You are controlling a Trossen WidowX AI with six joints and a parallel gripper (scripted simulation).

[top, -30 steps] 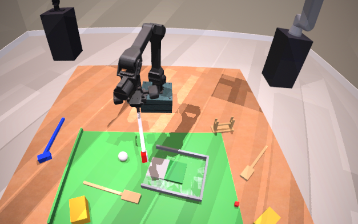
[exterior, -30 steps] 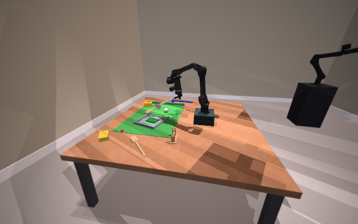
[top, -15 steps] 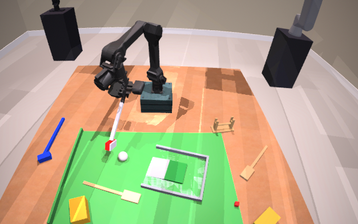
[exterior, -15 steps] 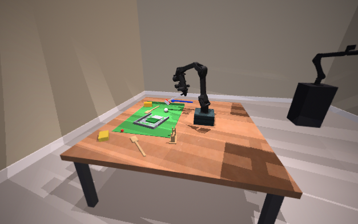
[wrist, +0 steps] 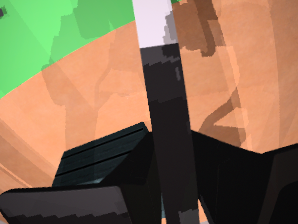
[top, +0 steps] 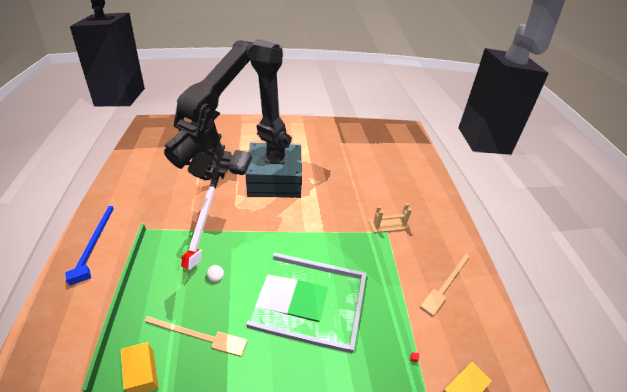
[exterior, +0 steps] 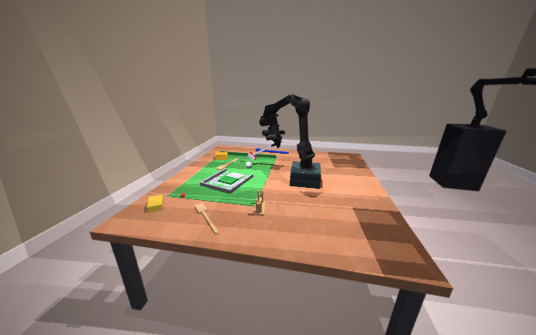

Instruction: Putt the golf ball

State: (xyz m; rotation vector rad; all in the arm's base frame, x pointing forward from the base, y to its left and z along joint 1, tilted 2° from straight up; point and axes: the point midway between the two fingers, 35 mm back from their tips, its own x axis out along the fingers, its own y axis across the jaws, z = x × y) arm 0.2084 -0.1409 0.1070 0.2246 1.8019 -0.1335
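Observation:
My gripper (top: 215, 181) (exterior: 277, 145) (wrist: 166, 136) is shut on the dark grip of the red putter (top: 188, 259) (exterior: 251, 156) (wrist: 156, 22). Its pale shaft slants down and its red and white head hangs over the mat's left part, seemingly just above the surface. The white golf ball (top: 215, 273) (exterior: 249, 164) lies on the green mat, a little right of the head in the top view, with a small gap. Further right, the white ramp (top: 276, 294) (exterior: 236, 175) leads to the raised green (top: 308, 300) (exterior: 228, 180). The putter head and ball are out of the wrist view.
Grey rails (top: 360, 312) (exterior: 206, 185) border the ramp on three sides. A wooden stand (top: 391, 223) (exterior: 260, 208) is behind the mat at right. A blue putter (top: 96, 237) (exterior: 275, 151) lies left. A wooden club (top: 180, 330) (exterior: 228, 164) and an orange block (top: 138, 367) (exterior: 221, 156) lie in front.

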